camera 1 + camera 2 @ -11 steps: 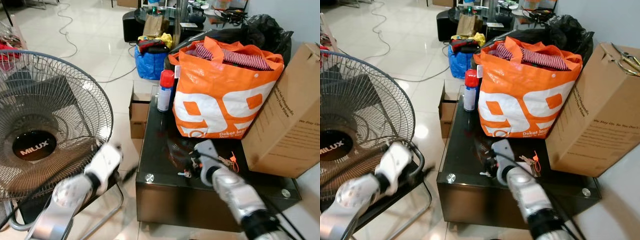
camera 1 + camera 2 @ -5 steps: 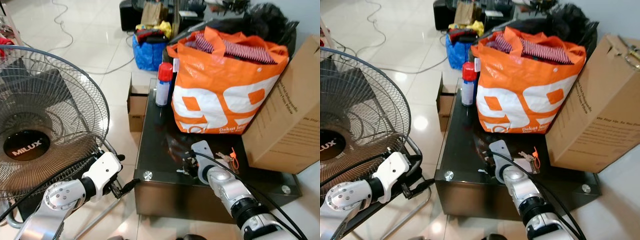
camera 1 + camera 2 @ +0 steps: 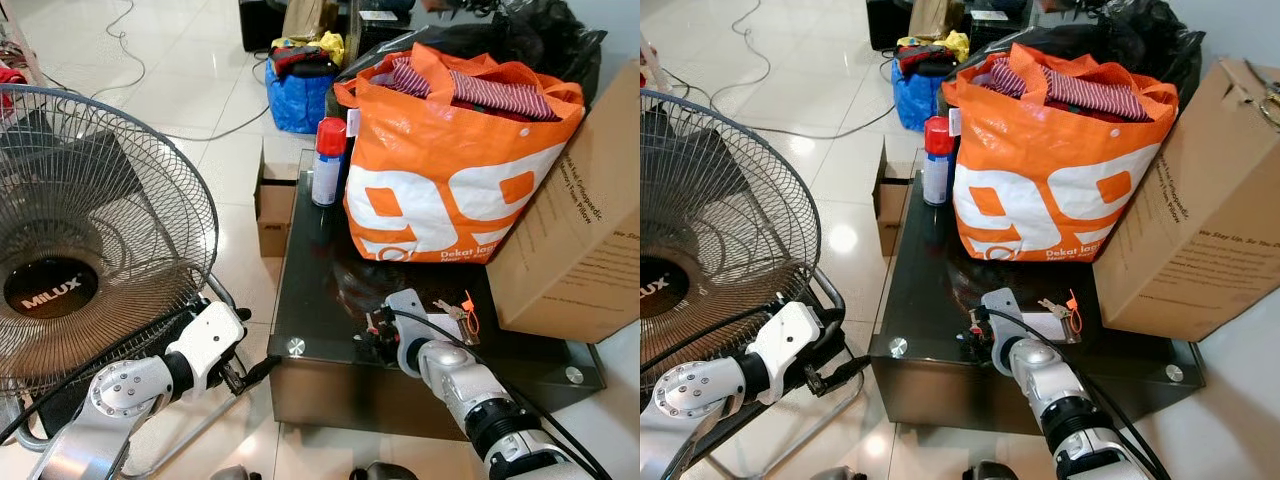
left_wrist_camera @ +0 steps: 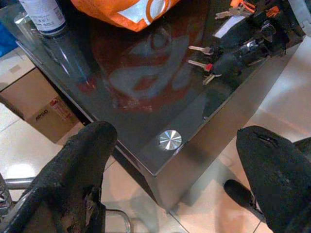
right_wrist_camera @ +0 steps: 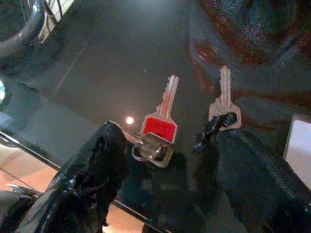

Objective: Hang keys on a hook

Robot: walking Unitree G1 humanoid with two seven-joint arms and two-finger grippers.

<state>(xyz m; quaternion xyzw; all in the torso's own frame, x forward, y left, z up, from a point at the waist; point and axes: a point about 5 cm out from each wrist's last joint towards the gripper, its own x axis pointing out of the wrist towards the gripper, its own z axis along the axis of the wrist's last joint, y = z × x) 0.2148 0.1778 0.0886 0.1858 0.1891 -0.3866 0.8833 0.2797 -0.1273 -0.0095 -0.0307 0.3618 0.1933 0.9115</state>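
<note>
The head cameras look down from above at the glass table [image 3: 310, 290]. The left wrist camera views its corner from lower down; the right wrist camera sits close over the keys [image 5: 160, 131].

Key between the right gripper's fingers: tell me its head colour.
Red: the key has a red head, clearest in the right wrist view.

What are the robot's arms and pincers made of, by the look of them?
Both arms are jointed silver metal tubes with white wrist housings and black cables along them. The left gripper and right gripper each have two long, rough-textured black fingers.
</note>
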